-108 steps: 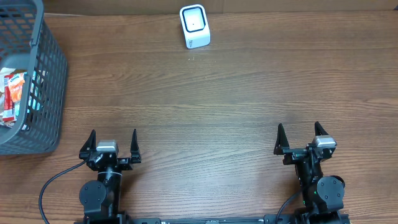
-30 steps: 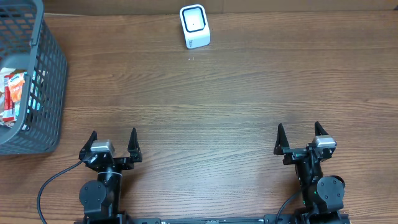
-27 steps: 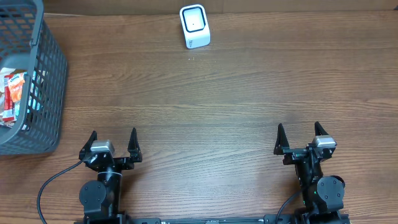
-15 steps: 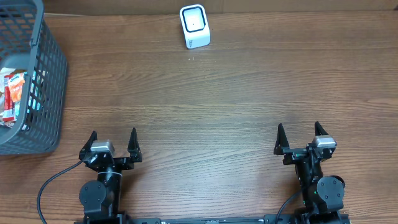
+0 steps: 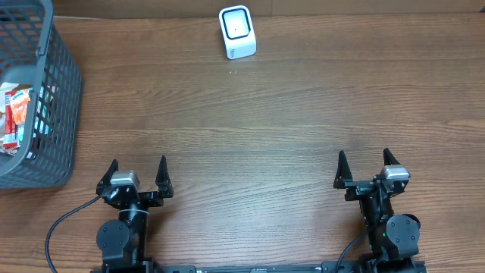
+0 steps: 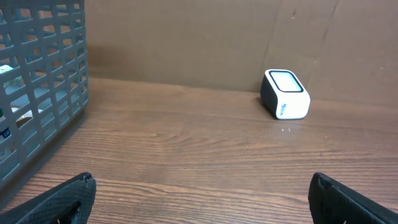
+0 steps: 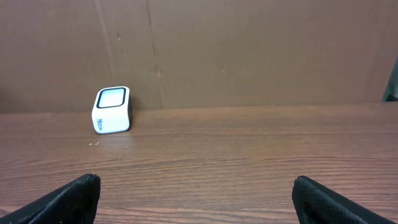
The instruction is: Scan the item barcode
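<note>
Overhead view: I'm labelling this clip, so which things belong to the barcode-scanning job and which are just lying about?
Part of the job: white scanner; grey basket with the packaged items inside; left gripper and right gripper, both open and empty.
Just lying about: black cable near the left gripper; brown backboard behind the table.

You're looking at a brown table (image 5: 288, 114) with darker wood grain streaked across it. Your scanner (image 5: 237, 32) is white, its pale window ringed in black. The basket (image 5: 61, 91) is grey, an open grid pattern, and the packets (image 5: 15, 114) in it flash red, orange, white and a touch of teal. Left gripper (image 5: 138, 161) and right gripper (image 5: 364, 154) are black, each with a silver block. The wall (image 7: 249, 50) is plain dull brown.
</note>
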Robot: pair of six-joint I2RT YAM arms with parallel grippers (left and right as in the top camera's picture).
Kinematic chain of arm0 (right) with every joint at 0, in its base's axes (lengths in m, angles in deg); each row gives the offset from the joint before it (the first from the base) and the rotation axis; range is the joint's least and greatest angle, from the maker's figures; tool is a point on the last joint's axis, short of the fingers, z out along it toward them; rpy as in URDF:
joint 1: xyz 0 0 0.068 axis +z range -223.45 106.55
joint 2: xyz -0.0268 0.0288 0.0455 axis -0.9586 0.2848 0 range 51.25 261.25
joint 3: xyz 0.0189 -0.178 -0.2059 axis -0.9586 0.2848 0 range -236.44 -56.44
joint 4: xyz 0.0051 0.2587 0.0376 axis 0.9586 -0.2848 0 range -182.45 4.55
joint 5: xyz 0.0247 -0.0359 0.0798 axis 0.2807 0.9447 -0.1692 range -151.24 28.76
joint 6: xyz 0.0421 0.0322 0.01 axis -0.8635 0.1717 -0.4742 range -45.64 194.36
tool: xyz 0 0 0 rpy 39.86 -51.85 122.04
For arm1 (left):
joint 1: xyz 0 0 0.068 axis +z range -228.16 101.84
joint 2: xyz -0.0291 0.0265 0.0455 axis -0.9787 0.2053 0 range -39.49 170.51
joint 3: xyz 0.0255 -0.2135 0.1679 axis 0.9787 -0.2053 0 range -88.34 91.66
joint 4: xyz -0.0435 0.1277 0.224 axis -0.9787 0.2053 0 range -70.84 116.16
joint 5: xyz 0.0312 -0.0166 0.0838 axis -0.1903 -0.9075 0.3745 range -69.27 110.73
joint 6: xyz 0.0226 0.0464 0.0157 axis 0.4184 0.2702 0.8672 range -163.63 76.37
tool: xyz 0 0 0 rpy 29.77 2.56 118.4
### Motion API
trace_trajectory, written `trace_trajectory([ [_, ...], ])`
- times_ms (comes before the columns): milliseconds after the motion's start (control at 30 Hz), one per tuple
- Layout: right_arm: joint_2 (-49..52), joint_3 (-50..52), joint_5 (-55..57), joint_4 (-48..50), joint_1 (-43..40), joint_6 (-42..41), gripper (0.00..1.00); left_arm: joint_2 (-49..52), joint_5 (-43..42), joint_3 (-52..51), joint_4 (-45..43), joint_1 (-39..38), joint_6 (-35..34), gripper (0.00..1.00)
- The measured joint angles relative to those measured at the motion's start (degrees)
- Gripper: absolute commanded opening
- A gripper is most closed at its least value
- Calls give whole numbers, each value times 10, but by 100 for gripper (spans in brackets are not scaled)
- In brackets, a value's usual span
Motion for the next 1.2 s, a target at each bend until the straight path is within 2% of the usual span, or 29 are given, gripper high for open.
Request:
trace_trajectory([
  [600, 0, 0, 0, 0, 0, 0, 100, 0, 0, 0, 0, 0, 0, 100],
  [700, 0, 0, 0, 0, 0, 0, 100, 0, -5, 0, -7, 0, -21, 100],
  [833, 0, 0, 0, 0, 0, 0, 100, 0, -40, 0, -57, 0, -72, 100],
  [967, 0, 0, 0, 0, 0, 0, 100, 0, -87, 0, -147, 0, -120, 100],
  [1100, 0, 0, 0, 0, 0, 0, 100, 0, -127, 1, -219, 0, -150, 100],
  [1200, 0, 0, 0, 0, 0, 0, 100, 0, -152, 10, -233, 0, -160, 100],
])
